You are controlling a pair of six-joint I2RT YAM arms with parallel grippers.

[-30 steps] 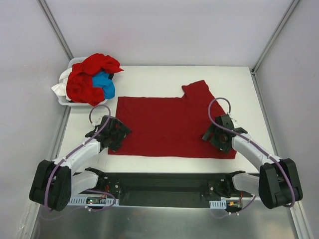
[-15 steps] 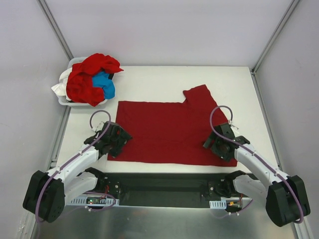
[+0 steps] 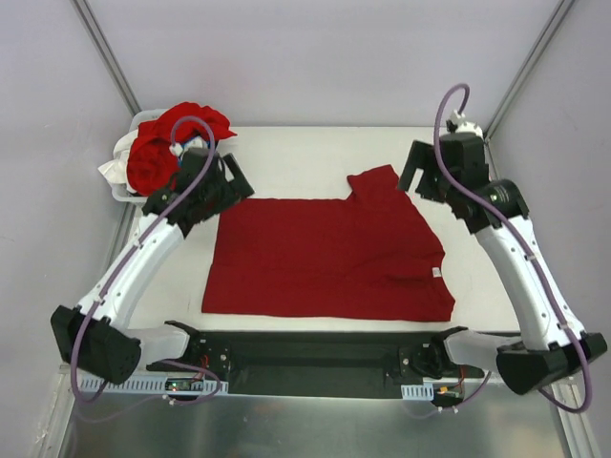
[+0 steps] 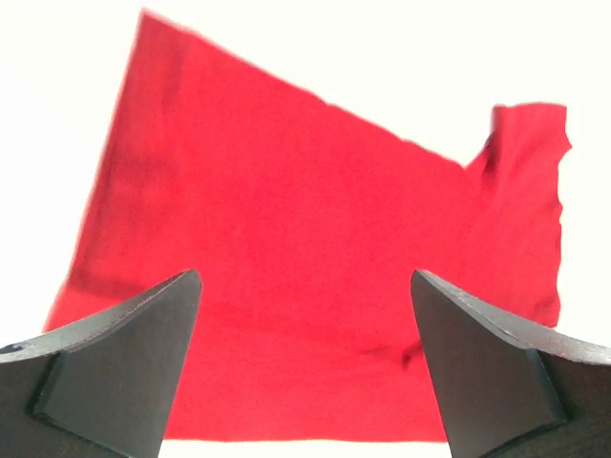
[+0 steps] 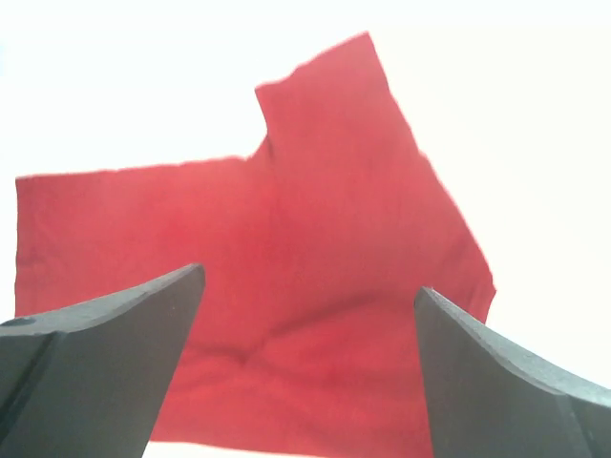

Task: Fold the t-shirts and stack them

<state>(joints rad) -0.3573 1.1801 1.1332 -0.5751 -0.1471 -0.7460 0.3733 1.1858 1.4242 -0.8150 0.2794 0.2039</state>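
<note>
One deep-red t-shirt (image 3: 325,258) lies spread flat on the white table, a sleeve (image 3: 374,181) pointing to the back and a small white label (image 3: 436,273) near its right edge. More red t-shirts (image 3: 153,157) are heaped in a white basket (image 3: 116,186) at the back left. My left gripper (image 3: 229,186) hangs open high over the shirt's back left corner, beside the basket. My right gripper (image 3: 420,181) hangs open high over the back right, next to the sleeve. Both wrist views look down on the shirt (image 4: 305,239) (image 5: 286,248) between empty, wide-apart gripper fingers: left gripper (image 4: 304,277), right gripper (image 5: 310,279).
The table (image 3: 286,153) is walled by pale panels at the back and both sides. A black base rail (image 3: 315,358) with both arm mounts runs along the near edge, just in front of the shirt's hem.
Both grippers have left the shirt's near corners and lifted up and toward the back. The shirt has slid toward the near edge and now lies still.
</note>
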